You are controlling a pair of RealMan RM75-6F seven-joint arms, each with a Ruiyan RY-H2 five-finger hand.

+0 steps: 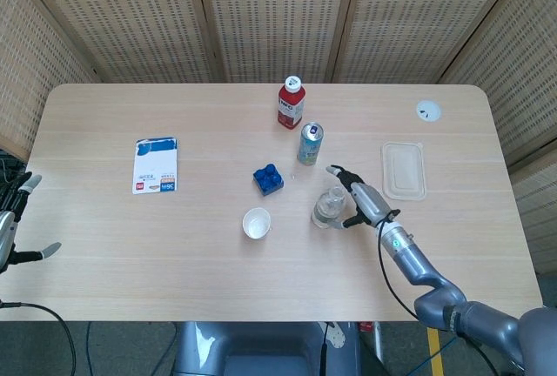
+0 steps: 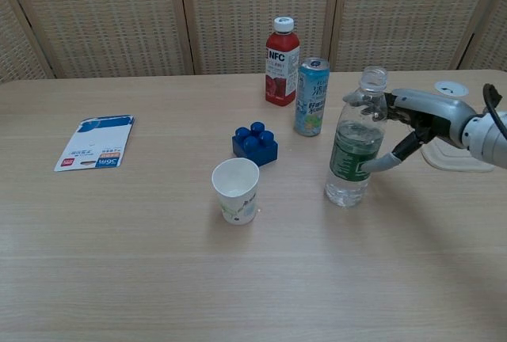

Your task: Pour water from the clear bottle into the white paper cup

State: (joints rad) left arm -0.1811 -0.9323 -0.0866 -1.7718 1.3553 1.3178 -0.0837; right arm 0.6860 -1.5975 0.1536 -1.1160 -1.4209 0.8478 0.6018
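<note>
1. My right hand (image 2: 420, 124) is at the right of the clear bottle (image 2: 352, 150). Its fingers (image 2: 372, 98) are spread. The upper ones lie against the bottle's neck and the thumb tip sits at the green label. I read this as light contact, not a closed grasp; the palm stands apart from the bottle.
2. The clear bottle stands on the table (image 2: 158, 279), uncapped, and leans to the right, toward my right hand. Water fills roughly its lower half. In the head view the bottle (image 1: 327, 207) sits just left of the hand (image 1: 359, 197).
3. The white paper cup (image 2: 235, 190) stands upright and open on the table, to the left of the bottle and apart from it. I cannot tell whether it holds water.
4. My left hand (image 1: 10, 224) is at the far left edge of the head view, off the table. Its fingers are apart and hold nothing.
5. Other items on the table:
   - a blue toy brick (image 2: 255, 142) behind the cup;
   - a teal can (image 2: 312, 96) behind the bottle;
   - a red juice bottle (image 2: 282, 62) with a white cap, behind the can;
   - a blue-and-white packet (image 2: 97, 142) at the left;
   - a clear flat lid (image 1: 403, 170) to the right of my right hand;
   - a small white disc (image 1: 427, 111) near the far right corner.
</note>
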